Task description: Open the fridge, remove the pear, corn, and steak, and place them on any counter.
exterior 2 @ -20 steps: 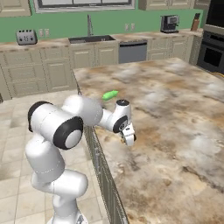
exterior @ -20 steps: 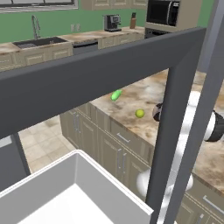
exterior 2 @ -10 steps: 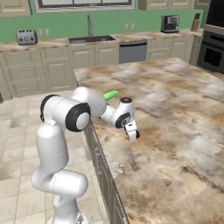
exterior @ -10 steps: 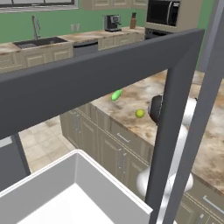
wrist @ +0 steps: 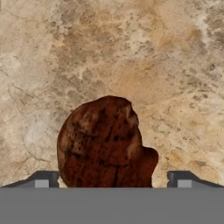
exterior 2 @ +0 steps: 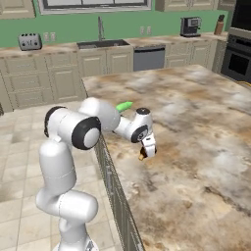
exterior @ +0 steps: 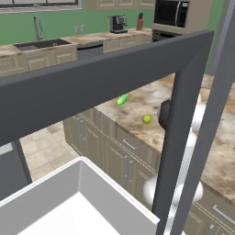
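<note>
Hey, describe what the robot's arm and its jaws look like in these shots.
The arm is glossy white, built of rounded, bulbous segments with dark, nearly black bands and round caps at the joints. The gripper has a small white body; its two fingertips are small, dark grey and blocky, each with a pale square patch.

1. We see even, flat rendered light, bright throughout, with no glare.
2. Shadows are faint; only a soft dark patch sits on the countertop under the steak [wrist: 105, 142].
3. The dark fridge [exterior: 92, 78] frame looms close across the left base view, soft-edged.
</note>
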Available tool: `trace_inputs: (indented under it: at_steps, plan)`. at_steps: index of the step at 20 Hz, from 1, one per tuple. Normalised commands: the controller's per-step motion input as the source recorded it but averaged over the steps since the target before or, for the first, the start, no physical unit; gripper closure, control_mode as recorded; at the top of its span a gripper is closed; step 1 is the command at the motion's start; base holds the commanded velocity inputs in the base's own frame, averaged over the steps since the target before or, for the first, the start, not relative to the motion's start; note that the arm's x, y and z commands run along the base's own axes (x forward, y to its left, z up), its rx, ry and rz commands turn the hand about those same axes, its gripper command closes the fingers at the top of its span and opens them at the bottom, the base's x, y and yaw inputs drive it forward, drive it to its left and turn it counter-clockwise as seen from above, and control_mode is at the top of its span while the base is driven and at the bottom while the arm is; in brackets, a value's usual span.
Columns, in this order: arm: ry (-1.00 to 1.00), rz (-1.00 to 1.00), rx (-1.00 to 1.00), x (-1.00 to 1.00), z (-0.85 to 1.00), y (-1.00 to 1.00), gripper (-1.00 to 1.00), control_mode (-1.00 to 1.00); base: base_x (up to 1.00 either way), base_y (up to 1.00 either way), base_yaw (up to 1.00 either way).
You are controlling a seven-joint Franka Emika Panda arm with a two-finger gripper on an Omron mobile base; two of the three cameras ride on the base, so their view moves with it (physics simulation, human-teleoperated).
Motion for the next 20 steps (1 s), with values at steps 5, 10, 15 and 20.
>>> trace_inputs:
  at_steps: [5,10,15,20]
  plan:
    - [-0.23,0.00,-0.17,-0.65,0.63,0.04,-1.00,-1.00,0.00,0.00,0.00]
    - [-0.30,0.07,-0.22,-0.73,1.00,0.41,-1.00,-1.00,0.00,0.00,0.00]
    - [-0.02,0.17,-0.10,-0.67,1.00,0.93,-1.00,-1.00,0.00,0.00,0.00]
    - [0.12,0.23,-0.01,-0.75,1.00,1.00,-1.00,-1.00,0.00,0.00,0.00]
